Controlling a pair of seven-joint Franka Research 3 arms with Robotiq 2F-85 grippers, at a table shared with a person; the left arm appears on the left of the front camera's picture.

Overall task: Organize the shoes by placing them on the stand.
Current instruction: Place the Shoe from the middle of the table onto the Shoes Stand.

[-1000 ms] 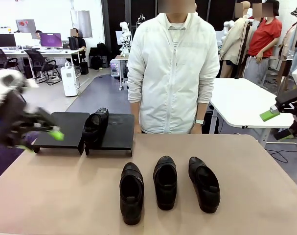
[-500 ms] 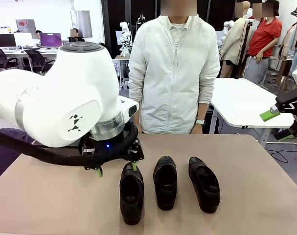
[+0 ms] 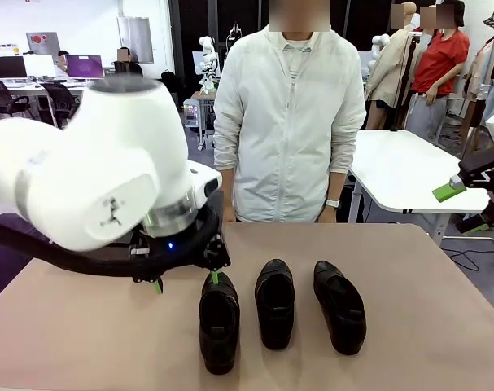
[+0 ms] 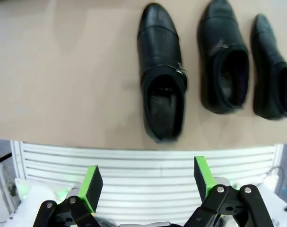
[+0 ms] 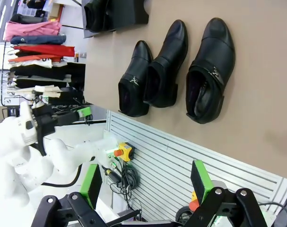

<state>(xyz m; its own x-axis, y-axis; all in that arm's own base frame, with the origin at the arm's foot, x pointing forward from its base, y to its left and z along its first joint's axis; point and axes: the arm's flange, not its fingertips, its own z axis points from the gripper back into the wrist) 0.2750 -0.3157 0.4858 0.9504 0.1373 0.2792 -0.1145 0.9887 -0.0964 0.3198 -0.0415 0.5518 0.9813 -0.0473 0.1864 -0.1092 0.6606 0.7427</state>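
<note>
Lower the left hand (image 3: 185, 281) (spread wide apart) squarely over the end shoe (image 3: 219, 322). Straddle its sides evenly, clear of the middle shoe (image 3: 275, 303) beside it.

Three glossy black shoes (image 3: 275, 303) stood side by side near the table's near edge; a fourth shoe (image 5: 96, 14) sat on the stand (image 5: 129, 12)

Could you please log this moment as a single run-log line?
left gripper: open, above table near leftmost shoe | right gripper: open, empty, raised aside | shoes: three on table, one on stand
</note>
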